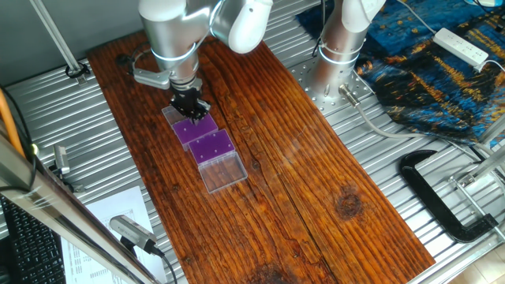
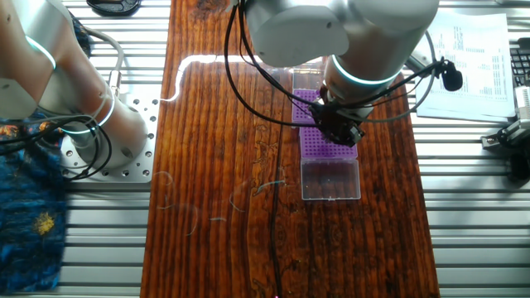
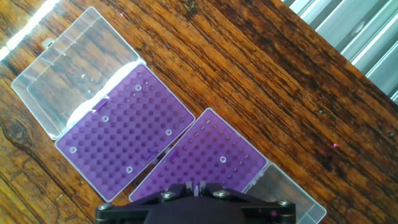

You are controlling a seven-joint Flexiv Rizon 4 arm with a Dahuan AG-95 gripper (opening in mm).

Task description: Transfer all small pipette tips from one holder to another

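Observation:
Two purple holders lie corner to corner on the wooden board, each in an open clear box. In the hand view the left holder (image 3: 124, 134) carries several small pipette tips, seen as pale rings, for example one tip (image 3: 168, 132). The right holder (image 3: 208, 152) carries one tip (image 3: 222, 160). My gripper (image 3: 196, 186) hovers at the near edge of the two holders, shut on a whitish tip pinched between the fingers. The gripper (image 1: 192, 106) also shows above the holders (image 1: 203, 138) in one fixed view, and in the other fixed view (image 2: 335, 128).
Clear lids lie open beside the holders (image 1: 223, 172) (image 3: 68, 62). The wooden board (image 1: 316, 158) rests on a slotted metal table. A black C-clamp (image 1: 442, 197), a blue cloth (image 1: 442, 71), a power strip (image 1: 461, 46) and the arm's base (image 1: 339, 55) are to the right.

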